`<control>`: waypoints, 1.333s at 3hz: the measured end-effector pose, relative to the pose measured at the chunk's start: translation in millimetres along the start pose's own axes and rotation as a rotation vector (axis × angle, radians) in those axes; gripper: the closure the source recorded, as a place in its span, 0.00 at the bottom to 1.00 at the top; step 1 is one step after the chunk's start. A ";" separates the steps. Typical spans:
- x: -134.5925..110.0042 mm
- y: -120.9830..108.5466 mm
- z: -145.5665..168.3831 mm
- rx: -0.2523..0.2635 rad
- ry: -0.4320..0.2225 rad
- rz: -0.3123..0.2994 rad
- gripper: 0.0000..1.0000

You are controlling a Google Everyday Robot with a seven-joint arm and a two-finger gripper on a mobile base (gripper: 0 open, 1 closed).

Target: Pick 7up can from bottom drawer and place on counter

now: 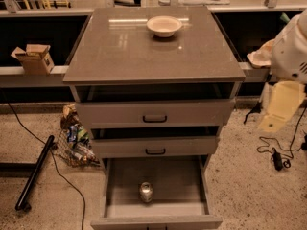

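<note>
The 7up can [146,191] stands upright on the floor of the open bottom drawer [177,181], near its front middle, silver lid up. The drawer is pulled out below two closed grey drawer fronts. The counter [144,51] is the glossy grey-brown slab on top of the cabinet. My gripper [280,105], a pale yellow piece under the white arm, hangs at the right edge of the view. It is beside the cabinet's right side at the height of the top drawer, well above and to the right of the can.
A cream bowl [164,26] sits at the back middle of the counter. A cardboard box [33,57] rests on the left ledge. A bag of litter [74,140] and a black pole [34,171] lie on the floor to the left. Cables [276,157] lie to the right.
</note>
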State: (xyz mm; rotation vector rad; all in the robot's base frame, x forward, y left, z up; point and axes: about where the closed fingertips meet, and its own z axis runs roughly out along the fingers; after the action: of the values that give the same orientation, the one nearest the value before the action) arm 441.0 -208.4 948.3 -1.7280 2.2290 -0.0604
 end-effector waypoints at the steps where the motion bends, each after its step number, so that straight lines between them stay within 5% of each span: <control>1: -10.6 19.2 63.5 -0.058 -0.073 0.024 0.00; 3: -54.1 50.5 188.9 -0.120 -0.248 0.072 0.00; 4: -54.1 50.5 188.9 -0.120 -0.248 0.072 0.00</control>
State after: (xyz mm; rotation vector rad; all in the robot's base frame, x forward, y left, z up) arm 457.3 -113.2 769.8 -1.6131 2.1453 0.2944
